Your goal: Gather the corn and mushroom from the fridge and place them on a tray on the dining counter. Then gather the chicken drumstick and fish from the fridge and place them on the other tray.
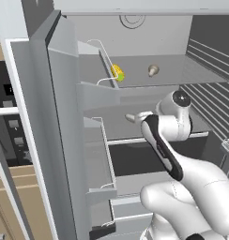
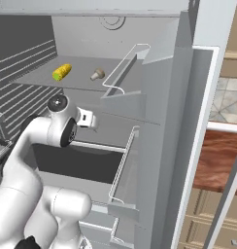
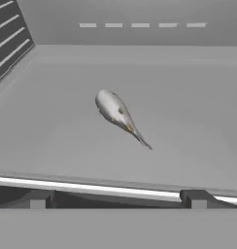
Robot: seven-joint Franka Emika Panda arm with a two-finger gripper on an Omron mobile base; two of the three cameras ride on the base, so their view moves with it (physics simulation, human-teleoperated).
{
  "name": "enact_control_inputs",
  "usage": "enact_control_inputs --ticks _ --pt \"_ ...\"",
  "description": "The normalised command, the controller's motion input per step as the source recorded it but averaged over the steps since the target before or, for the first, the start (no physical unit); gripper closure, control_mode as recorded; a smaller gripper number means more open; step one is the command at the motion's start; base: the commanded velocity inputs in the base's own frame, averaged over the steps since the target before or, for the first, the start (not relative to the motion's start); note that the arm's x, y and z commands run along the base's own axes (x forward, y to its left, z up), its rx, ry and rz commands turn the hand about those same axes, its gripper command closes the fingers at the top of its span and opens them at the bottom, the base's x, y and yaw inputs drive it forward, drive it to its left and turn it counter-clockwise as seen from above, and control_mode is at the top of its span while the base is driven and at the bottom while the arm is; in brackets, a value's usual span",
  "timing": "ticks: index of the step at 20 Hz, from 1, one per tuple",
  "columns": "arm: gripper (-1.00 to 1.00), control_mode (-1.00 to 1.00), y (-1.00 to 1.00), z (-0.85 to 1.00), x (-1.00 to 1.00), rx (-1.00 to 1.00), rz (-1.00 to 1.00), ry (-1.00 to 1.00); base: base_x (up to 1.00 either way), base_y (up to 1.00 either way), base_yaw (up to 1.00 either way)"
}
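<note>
Two dark tips of our end effector [image 3: 118, 198] stand apart, empty, aimed at the silvery tapered fish [image 3: 118, 115] lying on the grey middle fridge shelf [image 3: 198, 146], presumably lining up a grasp.

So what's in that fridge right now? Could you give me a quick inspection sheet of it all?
Surface: grey fridge shelves, door open.
Job's things: corn and mushroom lie apart on the upper shelf; fish lies alone on the shelf below. Chicken drumstick: nothing seen.
Clutter: nothing seen.
Tool: open, holding nothing, aimed at the fish, short of it.
Cables: nothing seen.
Surroundings: door bins with wire rails, wooden cabinets beside the fridge.
</note>
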Motion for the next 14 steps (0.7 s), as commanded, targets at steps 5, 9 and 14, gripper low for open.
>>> enact_control_inputs --ticks 5,9,14 --pt "-1.0 -1.0 0.0 -0.27 0.24 0.0 0.04 0.03 0.0 0.0 0.0" --pt "-1.0 -1.0 0.0 -0.27 0.27 0.0 0.1 0.0 0.0 0.0 0.0" --pt "-1.0 -1.0 0.02 -0.13 0.22 0.0 0.1 0.0 0.0 0.0 0.0"
